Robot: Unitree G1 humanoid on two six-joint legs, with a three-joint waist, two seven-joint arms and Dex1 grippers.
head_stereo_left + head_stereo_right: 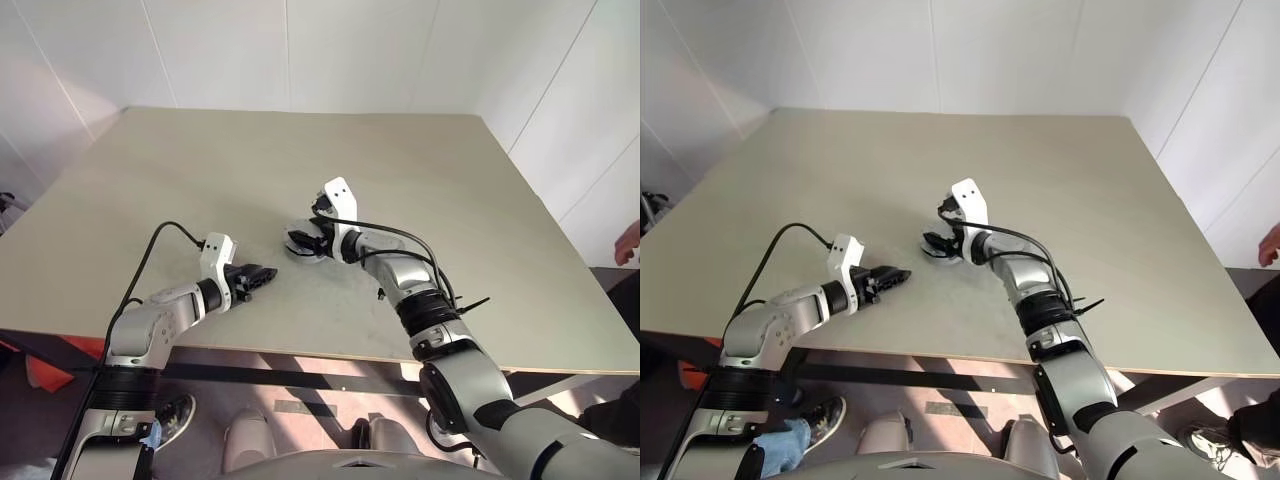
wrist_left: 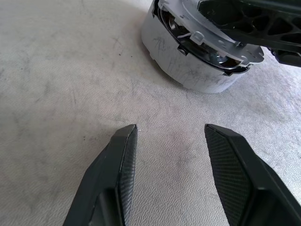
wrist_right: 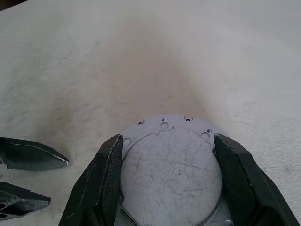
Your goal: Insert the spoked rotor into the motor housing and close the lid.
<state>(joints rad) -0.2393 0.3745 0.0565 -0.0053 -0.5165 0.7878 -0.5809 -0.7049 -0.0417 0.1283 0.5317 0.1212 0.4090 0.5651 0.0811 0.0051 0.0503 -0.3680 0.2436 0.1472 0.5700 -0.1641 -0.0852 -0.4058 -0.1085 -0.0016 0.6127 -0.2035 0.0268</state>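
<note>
From up at the head, the pale table (image 1: 420,180) runs back to a white panelled wall. The right gripper (image 1: 303,243) reaches in over the motor housing (image 1: 300,249) near the middle of the table, and its own fingers and wrist cover most of that small round part, so little beyond a pale rim can be made out. The left gripper (image 1: 262,274) rests low, near the housing but apart from it, its black tips aimed that way. At the far right edge a person's hand (image 1: 629,242) is cut off by the frame.

Along the left wrist, the two fingers (image 2: 110,179) stand moderately apart over bare, textured tabletop with nothing between them. Beyond them sits the housing (image 2: 188,70), its scratched grey wall plain to see; the lid (image 2: 221,44) is tilted over its top, leaving a dark gap where some metal parts inside can be seen. Black fingers of the other gripper (image 2: 249,21) overlap its upper part.

Along the right wrist, the fingers (image 3: 106,188) stand wide on either side of the lid (image 3: 171,174), a scratched grey disc with small holes near its rim. Whether the pads press its edge I cannot tell. The lid's near side is cut off. The left gripper's tips (image 3: 28,157) show at the edge.

No writing or brand can be read anywhere.
</note>
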